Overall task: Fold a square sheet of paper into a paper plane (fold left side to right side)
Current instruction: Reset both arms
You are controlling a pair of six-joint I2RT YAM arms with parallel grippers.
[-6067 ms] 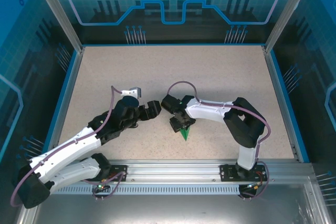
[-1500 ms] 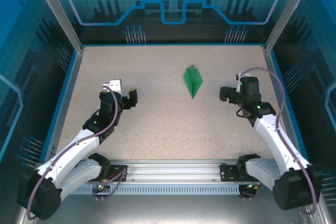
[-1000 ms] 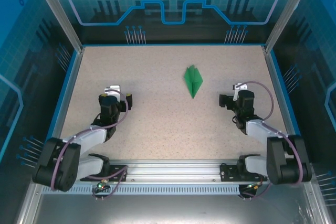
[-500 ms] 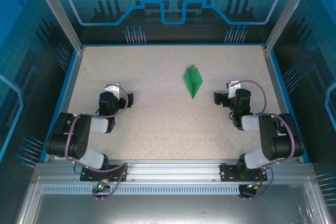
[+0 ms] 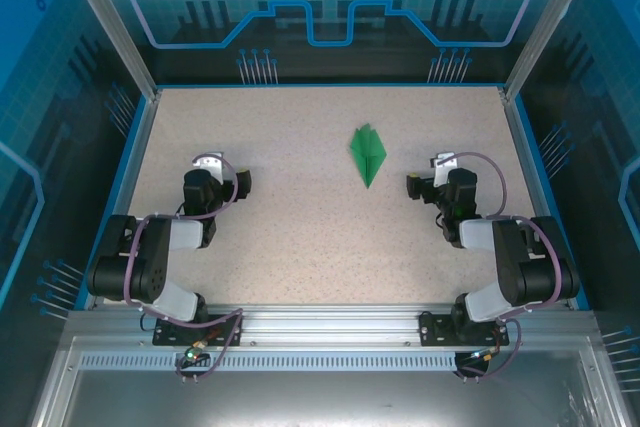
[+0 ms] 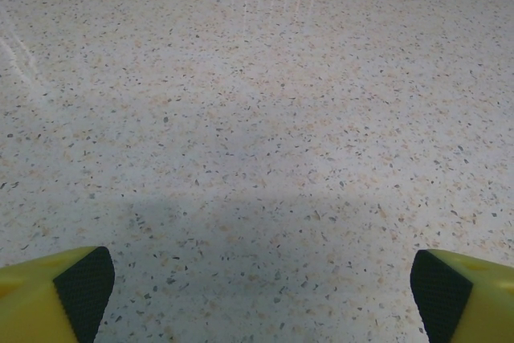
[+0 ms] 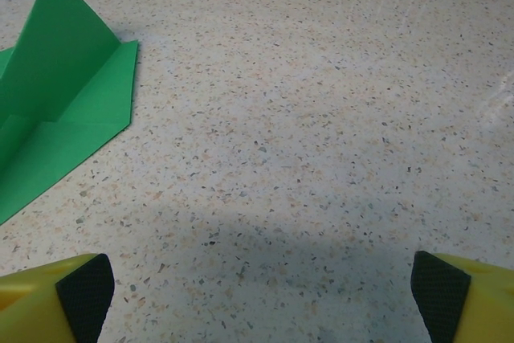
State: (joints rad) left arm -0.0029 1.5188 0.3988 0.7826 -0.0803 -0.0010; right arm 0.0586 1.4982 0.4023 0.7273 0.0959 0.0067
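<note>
From above: shows the plane point(image 5: 368, 154) flat on the speckled table point(image 5: 300, 247), right of centre and in the far half, sharp point aimed at the near edge. Places it ahead and to the left of the right gripper point(image 5: 440, 183), near but apart, with bare tabletop between. Puts the left gripper point(image 5: 216, 181) well apart from it, across the middle of the table. Shows both arms folded back low near their bases, both grippers facing the far wall.

From the right wrist: catches the plane point(image 7: 56, 110) at the left edge, ahead and to the left of the right gripper point(image 7: 261, 287), touching neither yellow, black-padded finger point(image 7: 56, 291). Brings out detail flattened from overhead: crisp creases, one flap raised to a peak, layered wings on the table. Shows the jaws spread wide, holding nothing, bare table between the tips.

From the left wrist: takes in speckled table ahead of the left gripper point(image 6: 261, 283), with a shadow across the near part and a pale glare streak farther off. Shows these jaws spread wide too, nothing pinched between the pads point(image 6: 84, 287).

Leaves to the overhead view the full outline of the plane, cut off at the frame edge in the right wrist picture.
</note>
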